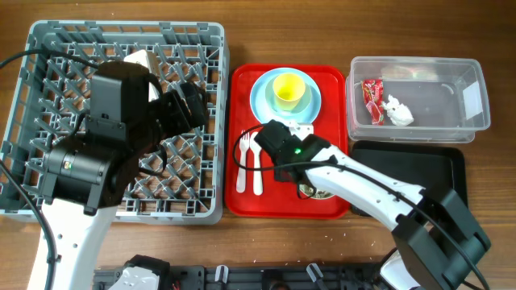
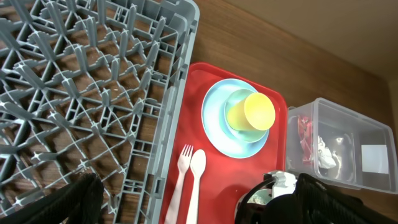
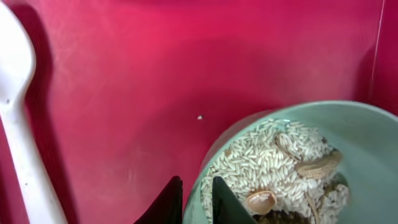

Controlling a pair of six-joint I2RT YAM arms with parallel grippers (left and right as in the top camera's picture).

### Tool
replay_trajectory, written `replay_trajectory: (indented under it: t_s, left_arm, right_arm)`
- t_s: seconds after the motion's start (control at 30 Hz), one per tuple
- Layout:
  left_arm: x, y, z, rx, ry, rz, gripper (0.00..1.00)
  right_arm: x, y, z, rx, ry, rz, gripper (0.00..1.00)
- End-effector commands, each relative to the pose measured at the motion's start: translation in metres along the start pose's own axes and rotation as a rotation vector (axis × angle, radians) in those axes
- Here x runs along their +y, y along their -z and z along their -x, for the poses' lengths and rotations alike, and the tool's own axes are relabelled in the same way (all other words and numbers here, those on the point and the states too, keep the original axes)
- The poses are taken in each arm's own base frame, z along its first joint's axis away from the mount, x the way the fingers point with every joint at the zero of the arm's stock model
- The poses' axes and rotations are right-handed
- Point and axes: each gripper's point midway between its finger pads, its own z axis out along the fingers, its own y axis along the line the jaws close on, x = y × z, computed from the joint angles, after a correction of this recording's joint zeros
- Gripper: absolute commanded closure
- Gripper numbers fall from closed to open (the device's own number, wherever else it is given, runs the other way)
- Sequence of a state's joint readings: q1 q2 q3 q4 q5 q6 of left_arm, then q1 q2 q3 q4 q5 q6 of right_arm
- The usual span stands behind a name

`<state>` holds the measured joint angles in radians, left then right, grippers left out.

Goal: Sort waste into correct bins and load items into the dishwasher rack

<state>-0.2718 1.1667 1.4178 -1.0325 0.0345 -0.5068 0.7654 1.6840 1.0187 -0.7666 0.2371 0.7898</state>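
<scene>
Right jaws straddle mint-green bowl (image 3: 367,149) rim, seen only from wrist

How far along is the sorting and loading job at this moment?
Done: the wrapper and tissue lie in the clear tub. In hand: the right pincer straddles the rim of the mint-green bowl, with rice crumbs inside. Left: tip those crumbs out, probably into the black tray, then load the bowl, plate, yellow cup, fork and spoon from the red tray into the rack.
</scene>
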Motion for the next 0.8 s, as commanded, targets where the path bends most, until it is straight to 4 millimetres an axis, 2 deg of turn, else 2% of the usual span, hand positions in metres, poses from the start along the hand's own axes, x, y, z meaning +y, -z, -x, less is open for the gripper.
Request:
replay_trajectory:
  t_s: [0.0,0.1,0.43,0.63,0.77]
  left_arm:
    - [0.001,0.003,0.003,-0.013,0.0,0.0,0.0]
    - [0.001,0.003,0.003,-0.013,0.0,0.0,0.0]
    - [0.001,0.003,0.003,-0.013,0.0,0.0,0.0]
    - [0.001,0.003,0.003,-0.013,0.0,0.0,0.0]
    - [0.001,0.003,0.003,-0.013,0.0,0.0,0.0]
  right_arm:
    - [0.004,-0.003,-0.007,0.034,0.033,0.023,0.81]
    - [0.01,-0.003,-0.015,0.078,0.034,0.061,0.81]
    - [0.004,-0.002,-0.023,0.113,0.041,0.04,0.78]
    - [0.007,0.001,-0.019,0.101,0.068,0.053,0.74]
    - [0.022,0.054,0.019,-0.015,0.1,0.144,0.63]
